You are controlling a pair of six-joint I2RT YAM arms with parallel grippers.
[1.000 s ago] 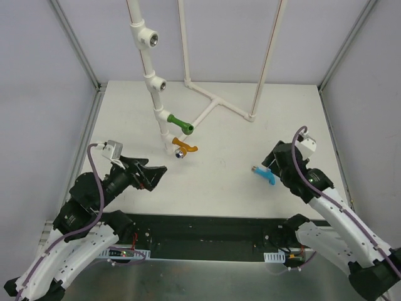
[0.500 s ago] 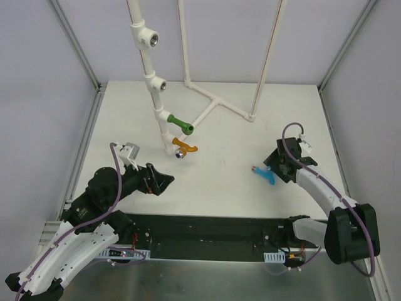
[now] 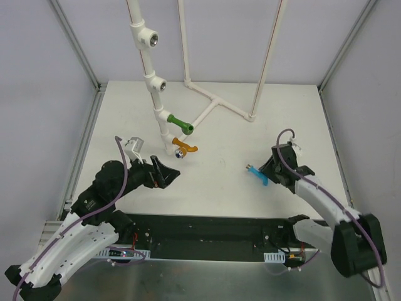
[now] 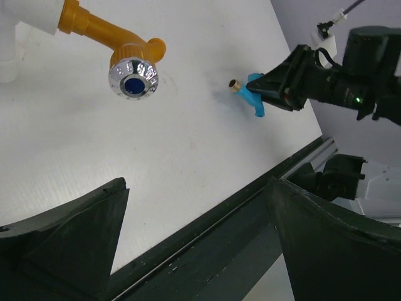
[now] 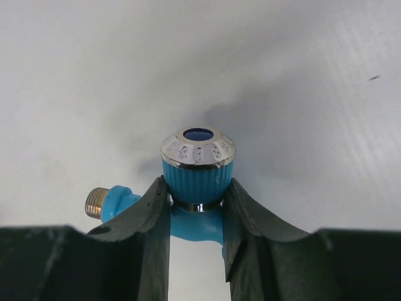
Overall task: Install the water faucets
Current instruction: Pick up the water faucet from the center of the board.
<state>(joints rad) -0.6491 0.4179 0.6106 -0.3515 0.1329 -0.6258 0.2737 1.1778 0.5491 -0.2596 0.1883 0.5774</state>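
Note:
The light blue faucet (image 3: 257, 174) lies low at the table's right. My right gripper (image 3: 266, 169) is shut on it. In the right wrist view both fingers press the ribbed blue cap (image 5: 197, 172) of this faucet, chrome end up, brass thread (image 5: 95, 202) pointing left. The green faucet (image 3: 180, 123) and the orange faucet (image 3: 185, 149) sit screwed into the white upright pipe (image 3: 150, 69). My left gripper (image 3: 164, 172) stands open and holds nothing, just below the orange faucet (image 4: 119, 47); the left wrist view also shows the blue faucet (image 4: 254, 100).
Two white tee fittings (image 3: 150, 40) (image 3: 158, 83) with open metal sockets sit higher on the pipe. A white pipe frame (image 3: 219, 103) lies at the back of the table. A black rail (image 3: 207, 226) runs along the near edge.
My right gripper has shut on the blue faucet, which has shifted slightly left. The left arm has moved right, toward the orange faucet, still open.

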